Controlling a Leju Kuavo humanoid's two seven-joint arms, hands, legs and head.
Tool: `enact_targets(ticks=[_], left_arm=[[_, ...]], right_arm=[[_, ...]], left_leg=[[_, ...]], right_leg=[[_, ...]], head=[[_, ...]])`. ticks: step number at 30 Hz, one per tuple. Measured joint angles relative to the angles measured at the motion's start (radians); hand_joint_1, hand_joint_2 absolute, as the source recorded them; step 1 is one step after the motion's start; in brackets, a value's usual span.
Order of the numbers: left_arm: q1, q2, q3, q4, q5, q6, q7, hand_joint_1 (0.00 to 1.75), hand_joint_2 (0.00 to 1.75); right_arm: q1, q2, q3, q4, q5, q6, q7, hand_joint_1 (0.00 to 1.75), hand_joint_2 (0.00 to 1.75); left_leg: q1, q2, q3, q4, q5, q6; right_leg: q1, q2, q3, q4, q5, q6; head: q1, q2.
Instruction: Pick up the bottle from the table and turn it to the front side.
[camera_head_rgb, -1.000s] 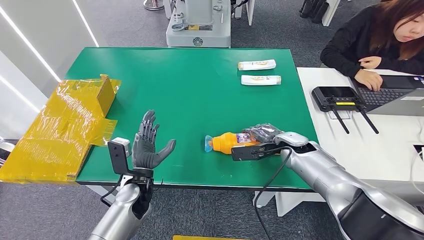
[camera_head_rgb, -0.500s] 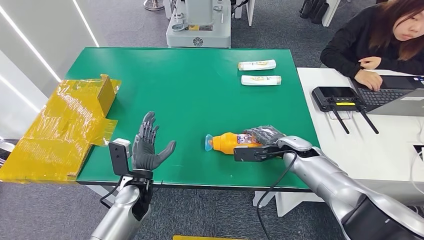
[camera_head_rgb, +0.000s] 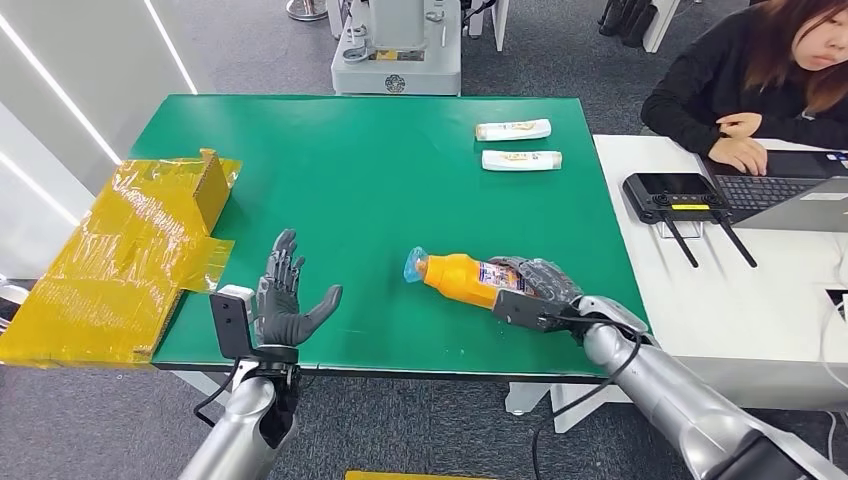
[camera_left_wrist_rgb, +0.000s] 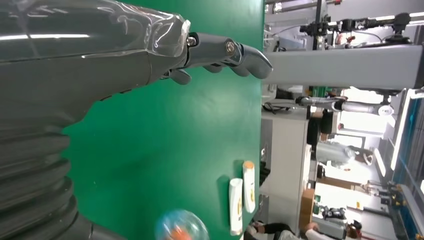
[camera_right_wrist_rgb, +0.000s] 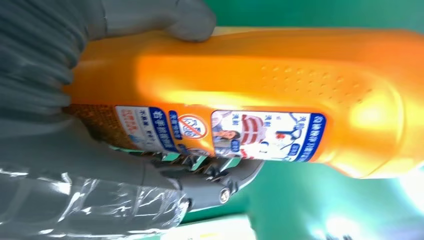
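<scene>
An orange bottle (camera_head_rgb: 458, 276) with a pale blue cap lies in my right hand (camera_head_rgb: 535, 285) over the near right part of the green table (camera_head_rgb: 380, 180), cap end pointing left and tilted up a little. The right wrist view shows the bottle (camera_right_wrist_rgb: 280, 90) close up, its blue and white label facing the camera, with my thumb over one side and my fingers (camera_right_wrist_rgb: 215, 172) curled under the label. My left hand (camera_head_rgb: 288, 300) stands upright near the table's front left edge, fingers spread, palm toward the bottle, holding nothing. The left wrist view shows that hand (camera_left_wrist_rgb: 100, 55) over the green table, with the two white tubes and the bottle's cap in view.
Two white tubes (camera_head_rgb: 514, 129) (camera_head_rgb: 522, 160) lie at the far right of the table. A yellow wrapped box (camera_head_rgb: 130, 250) overhangs the left edge. A person (camera_head_rgb: 760, 80) sits at a white desk (camera_head_rgb: 760, 290) on the right with a laptop and a black controller (camera_head_rgb: 670, 196).
My right hand has turned and lifted the bottle's cap end, drawing back toward the table's front edge. My left hand has dropped slightly toward the front edge, still spread.
</scene>
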Motion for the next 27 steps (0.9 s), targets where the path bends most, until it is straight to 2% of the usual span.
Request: enact_targets(ticks=[6, 12, 20, 27], left_arm=[[0.008, 0.016, 0.005, -0.001, -0.012, 0.044, -0.037, 0.0, 1.75], [0.012, 0.032, 0.007, -0.011, 0.003, 0.056, -0.053, 0.0, 1.75], [0.008, 0.047, 0.007, -0.011, 0.04, 0.056, -0.074, 0.0, 1.75], [-0.006, 0.05, 0.007, -0.011, 0.058, 0.054, -0.081, 0.0, 1.75]], right_arm=[[0.117, -0.041, -0.108, -0.111, -0.066, -0.073, -0.029, 1.75, 1.75], [0.164, -0.058, -0.153, -0.159, -0.151, -0.101, -0.065, 1.75, 1.75], [0.244, -0.065, -0.203, -0.229, -0.23, -0.173, -0.097, 1.75, 1.75], [0.35, -0.07, -0.31, -0.312, -0.316, -0.194, -0.127, 1.75, 1.75]], left_leg=[[0.0, 0.0, 0.0, 0.0, 0.0, 0.0], [0.0, 0.0, 0.0, 0.0, 0.0, 0.0], [0.0, 0.0, -0.001, 0.0, 0.0, 0.0], [0.0, -0.001, -0.001, 0.0, 0.0, 0.0]], right_leg=[[0.0, -0.001, 0.0, 0.0, 0.0, 0.0], [0.0, -0.001, 0.0, 0.0, 0.0, 0.0], [0.0, -0.001, 0.0, 0.0, 0.0, 0.0], [0.0, -0.001, -0.001, 0.0, 0.0, 0.0]], head=[[0.0, 0.0], [0.0, 0.0], [0.0, 0.0], [0.0, 0.0]])
